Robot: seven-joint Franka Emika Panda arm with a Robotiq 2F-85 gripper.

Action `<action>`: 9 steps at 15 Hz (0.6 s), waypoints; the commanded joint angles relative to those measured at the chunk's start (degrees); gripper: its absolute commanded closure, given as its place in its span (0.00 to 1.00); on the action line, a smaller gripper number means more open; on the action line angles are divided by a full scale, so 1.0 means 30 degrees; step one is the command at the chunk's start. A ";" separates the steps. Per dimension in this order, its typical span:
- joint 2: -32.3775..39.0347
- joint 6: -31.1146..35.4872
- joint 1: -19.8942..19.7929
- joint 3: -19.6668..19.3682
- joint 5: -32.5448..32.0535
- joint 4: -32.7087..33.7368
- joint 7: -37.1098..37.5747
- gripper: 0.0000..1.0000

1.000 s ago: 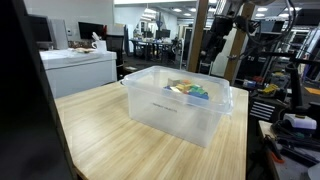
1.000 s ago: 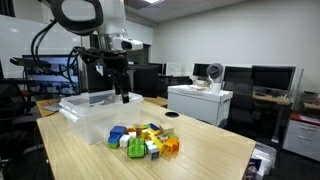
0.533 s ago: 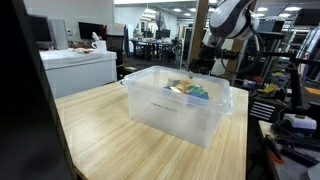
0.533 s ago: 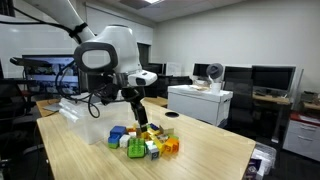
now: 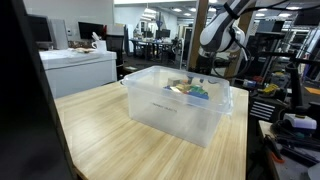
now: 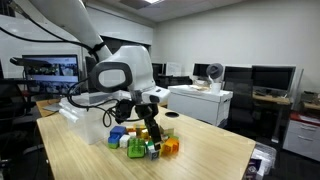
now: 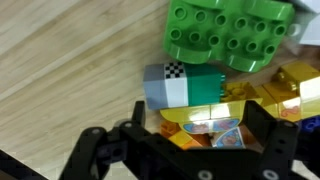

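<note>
Hovering spread hand (image 6: 152, 131), yellow block (image 7: 212, 124) between jaws

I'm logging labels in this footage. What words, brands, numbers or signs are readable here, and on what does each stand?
No text reads clearly in any view.
Clear plastic bin: a small dark label on its side wall, too small to read.
Grey and green block: a black-and-white chequered patch, no letters.
Monitor: lit screen, too blurred to read.

White, rounded arm (image 6: 122, 72) links, dark joint rings, looping black cable (image 6: 80, 97); matte black, angular fingers (image 7: 272, 140).
</note>
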 commanded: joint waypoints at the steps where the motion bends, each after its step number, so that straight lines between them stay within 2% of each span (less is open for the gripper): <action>1: 0.1902 -0.0318 -0.0379 -0.0017 -0.0397 0.1484 0.1652 0.00; 5: 0.2870 -0.1351 -0.0317 -0.0084 -0.0817 0.2345 0.2454 0.00; 9: 0.2711 -0.2397 -0.0288 0.0120 -0.0904 0.2287 0.2240 0.00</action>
